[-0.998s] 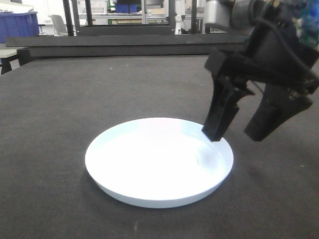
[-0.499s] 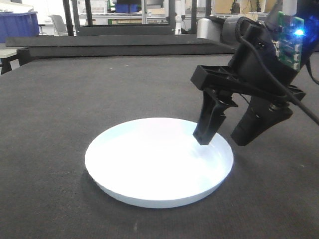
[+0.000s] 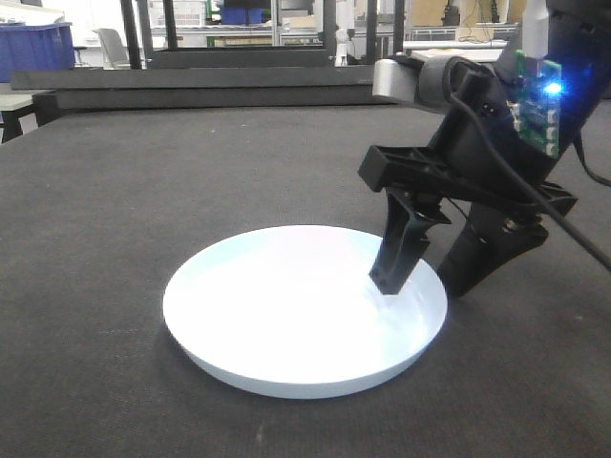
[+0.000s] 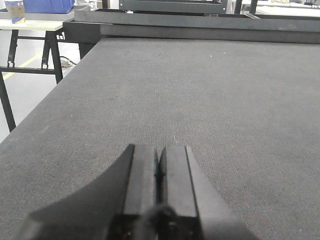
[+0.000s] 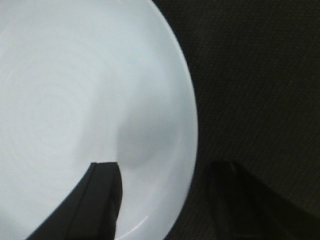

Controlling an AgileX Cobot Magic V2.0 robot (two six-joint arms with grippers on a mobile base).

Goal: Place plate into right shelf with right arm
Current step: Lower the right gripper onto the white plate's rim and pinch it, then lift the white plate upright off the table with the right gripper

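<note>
2 open jaws: our right gripper (image 3: 423,284) straddles the right rim of the round shallow white plastic plate (image 3: 286,320), 1 inside, 1 outside; left gripper (image 4: 159,172) closed.

The plate (image 3: 304,320): plain white, faint pale-blue tint, glossy, no pattern. It is overexposed, so the tint is uncertain. There is a soft grey shadow on it beside the inner finger of the right gripper (image 3: 425,286), which is matte black. Above the fingers sits a green circuit board (image 3: 537,105) with a lit blue light. The table (image 3: 143,191) beneath is charcoal grey with a fine woven texture. The left gripper (image 4: 159,172) is black. Far beyond the fingers is a blue bin (image 3: 36,48).
</note>
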